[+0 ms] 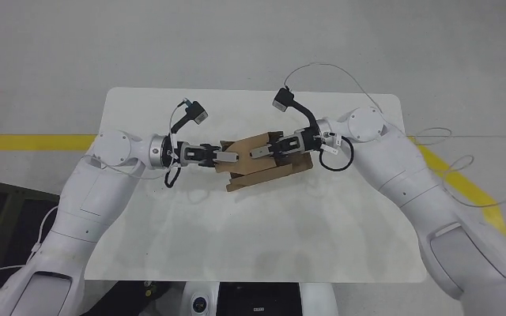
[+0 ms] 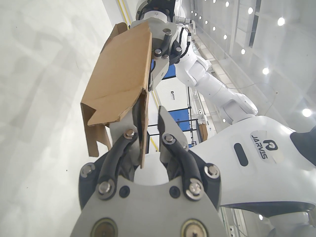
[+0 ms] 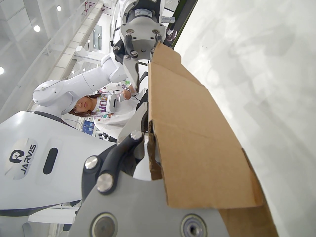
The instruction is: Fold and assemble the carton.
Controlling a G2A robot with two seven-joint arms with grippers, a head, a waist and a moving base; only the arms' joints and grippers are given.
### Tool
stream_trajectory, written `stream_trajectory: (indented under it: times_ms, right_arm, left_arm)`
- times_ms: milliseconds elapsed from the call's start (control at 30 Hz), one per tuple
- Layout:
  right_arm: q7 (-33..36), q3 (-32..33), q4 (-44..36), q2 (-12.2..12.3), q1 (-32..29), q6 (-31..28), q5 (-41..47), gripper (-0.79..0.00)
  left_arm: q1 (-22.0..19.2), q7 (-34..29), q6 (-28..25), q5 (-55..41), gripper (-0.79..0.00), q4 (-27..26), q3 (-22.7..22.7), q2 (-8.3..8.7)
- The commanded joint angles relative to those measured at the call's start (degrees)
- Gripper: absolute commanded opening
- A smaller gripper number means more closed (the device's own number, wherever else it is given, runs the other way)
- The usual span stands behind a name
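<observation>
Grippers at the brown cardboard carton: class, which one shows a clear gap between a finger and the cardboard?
The left gripper: one finger stands clear of the brown cardboard carton. The right gripper is half hidden by cardboard, so no gap shows.

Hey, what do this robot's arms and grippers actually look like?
The left arm and right arm are glossy white with rounded joint housings; black cables loop at the wrists, where black camera mounts sit. The left gripper and right gripper have silver metal bodies, black linkage bars and bright screw heads.
</observation>
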Motion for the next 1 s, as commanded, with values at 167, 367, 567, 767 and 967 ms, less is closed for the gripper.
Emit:
stream_trajectory:
  times_ms: [167,367,567,767,967]
  right_arm:
    - [-1.8,0.4,1.0,0.0,0.0,-1.8,-1.1,-0.785]
    - [-2.6,0.6,2.2,-0.2,0.0,-2.6,-2.2,-0.785]
    - [-3.1,0.5,2.8,-0.7,-0.1,-3.1,-3.2,-0.785]
    - [-3.4,0.3,3.2,-1.6,-0.6,-3.3,-3.3,-0.785]
    - [-4.0,0.8,3.2,-2.2,-0.7,-3.1,-4.0,-0.785]
  left_arm:
    - [0.4,-1.8,0.8,-4.1,0.0,-0.4,-0.6,-0.11]
    - [1.2,-3.5,1.5,-7.7,0.0,-1.4,-1.7,-0.08]
    - [2.0,-4.7,2.3,-10.8,0.0,-2.9,-3.1,0.02]
    - [2.0,-3.6,2.6,-11.4,0.0,-4.2,-2.2,-0.44]
    - [1.4,-1.3,1.7,-9.7,0.0,-4.3,-1.2,-0.93]
